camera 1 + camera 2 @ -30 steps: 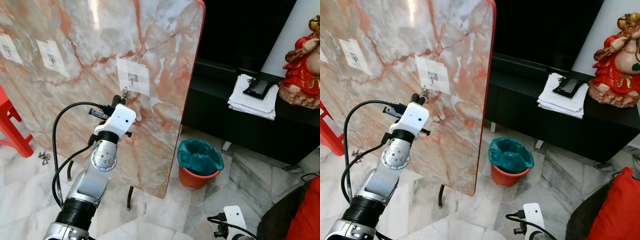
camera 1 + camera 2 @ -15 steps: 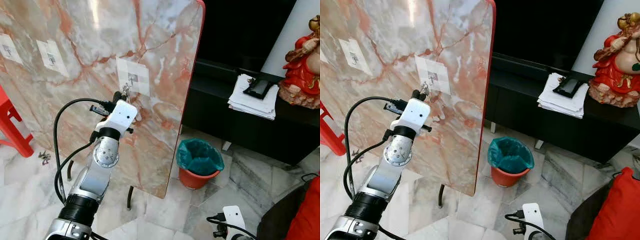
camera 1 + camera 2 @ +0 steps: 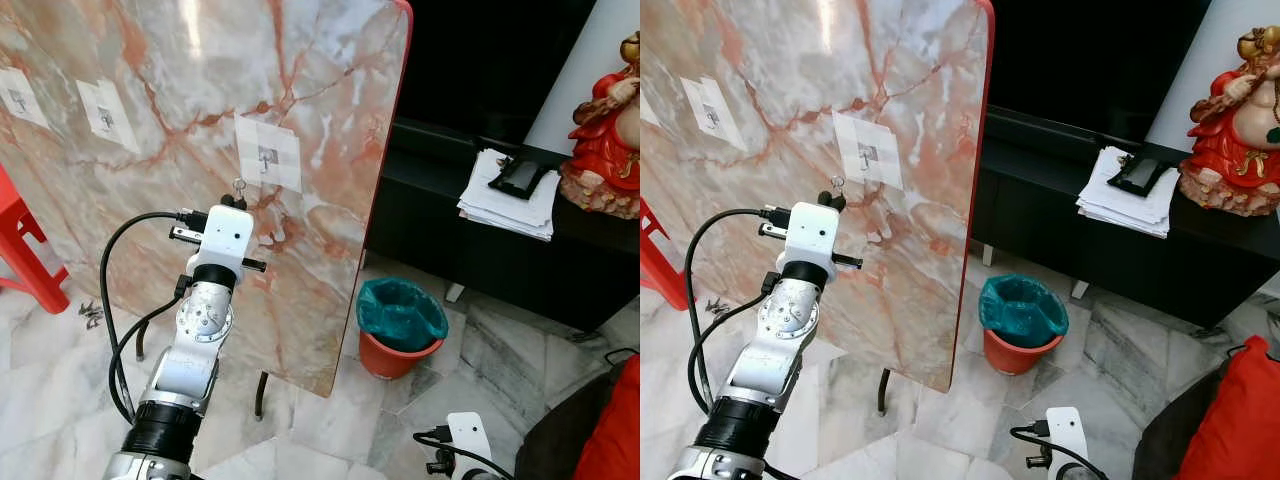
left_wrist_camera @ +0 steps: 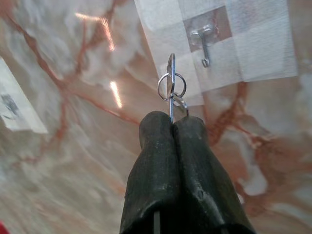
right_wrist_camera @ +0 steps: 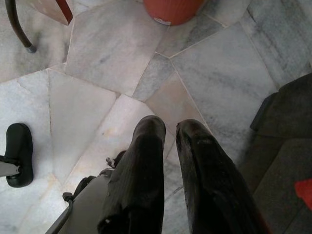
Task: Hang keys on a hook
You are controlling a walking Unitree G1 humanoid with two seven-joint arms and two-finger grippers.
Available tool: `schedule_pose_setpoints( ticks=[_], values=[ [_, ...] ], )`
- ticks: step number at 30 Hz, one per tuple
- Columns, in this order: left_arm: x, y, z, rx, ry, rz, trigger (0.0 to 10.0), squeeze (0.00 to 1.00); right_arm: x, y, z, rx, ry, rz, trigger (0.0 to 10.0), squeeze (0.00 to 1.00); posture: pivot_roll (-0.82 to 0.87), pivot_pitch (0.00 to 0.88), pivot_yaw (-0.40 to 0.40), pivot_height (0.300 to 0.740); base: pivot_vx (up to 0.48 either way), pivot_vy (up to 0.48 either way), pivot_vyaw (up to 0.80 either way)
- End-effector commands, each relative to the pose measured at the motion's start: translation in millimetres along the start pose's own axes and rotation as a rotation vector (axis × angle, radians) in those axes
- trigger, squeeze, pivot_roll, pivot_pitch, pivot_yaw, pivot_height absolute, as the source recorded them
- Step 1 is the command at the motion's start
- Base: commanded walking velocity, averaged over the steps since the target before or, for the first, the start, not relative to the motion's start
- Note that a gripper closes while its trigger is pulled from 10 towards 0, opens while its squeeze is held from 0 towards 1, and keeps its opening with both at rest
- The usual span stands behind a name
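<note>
The left gripper (image 4: 171, 127) pinches the keys (image 4: 170, 87) by the flat blade, ring standing free above the fingertips, just below the small metal hook (image 4: 204, 40) on its taped white patch on the upright glossy marble slab (image 3: 320, 230). Light, stiff, slippery metal, so I judge a firm blade pinch best. The right gripper (image 5: 169, 127) hangs idle, fingers slightly parted

A red bucket (image 3: 398, 352) with a green liner stands on the marble floor (image 3: 500, 340), beside a dark cabinet (image 3: 480, 250) bearing stacked papers (image 3: 505, 205) and a red figurine (image 3: 605, 130).
</note>
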State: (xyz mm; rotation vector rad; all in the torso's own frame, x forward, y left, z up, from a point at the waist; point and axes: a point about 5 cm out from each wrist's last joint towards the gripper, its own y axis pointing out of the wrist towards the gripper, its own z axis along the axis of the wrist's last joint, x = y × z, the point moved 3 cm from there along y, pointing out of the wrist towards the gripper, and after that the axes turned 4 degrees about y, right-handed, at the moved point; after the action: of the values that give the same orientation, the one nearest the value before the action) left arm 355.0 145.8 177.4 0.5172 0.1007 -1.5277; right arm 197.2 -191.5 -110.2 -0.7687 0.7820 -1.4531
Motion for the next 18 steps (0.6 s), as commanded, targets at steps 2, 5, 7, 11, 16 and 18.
schedule_pose_setpoints(
  ticks=[2,5,7,11,16,18],
  values=[
    [3.7,-1.4,12.1,0.059,-0.075,-0.035,10.0,0.00,2.8,-0.9,-5.2,-0.012,0.021,-0.018,10.0,0.00,-0.05,0.000,-0.059,0.740,0.000,0.000,0.00],
    [11.7,-3.4,15.0,0.073,-0.123,-0.086,10.0,0.00,3.0,-0.9,-5.4,-0.012,0.021,-0.021,10.0,0.00,-0.06,0.000,-0.058,0.740,0.000,0.000,0.00],
    [14.4,-4.7,20.0,0.096,-0.146,-0.106,10.0,0.00,3.1,-0.9,-5.5,-0.011,0.019,-0.021,10.0,0.00,-0.05,0.000,-0.058,0.740,0.000,0.000,0.00],
    [15.5,-5.5,23.1,0.110,-0.144,-0.119,10.0,0.00,2.9,-0.9,-5.6,-0.011,0.018,-0.021,10.0,0.00,-0.05,0.000,-0.057,0.740,0.000,0.000,0.00],
    [12.7,-5.3,23.2,0.115,-0.138,-0.129,10.0,0.00,2.2,-1.0,-6.2,-0.011,0.019,-0.019,10.0,0.00,-0.05,0.000,-0.054,0.740,0.000,0.000,0.00],
    [12.3,-5.0,23.1,0.114,-0.139,-0.128,10.0,0.00,2.0,-1.0,-6.3,-0.012,0.019,-0.019,10.0,0.00,-0.05,0.000,-0.055,0.740,0.000,0.000,0.00]
  ],
)
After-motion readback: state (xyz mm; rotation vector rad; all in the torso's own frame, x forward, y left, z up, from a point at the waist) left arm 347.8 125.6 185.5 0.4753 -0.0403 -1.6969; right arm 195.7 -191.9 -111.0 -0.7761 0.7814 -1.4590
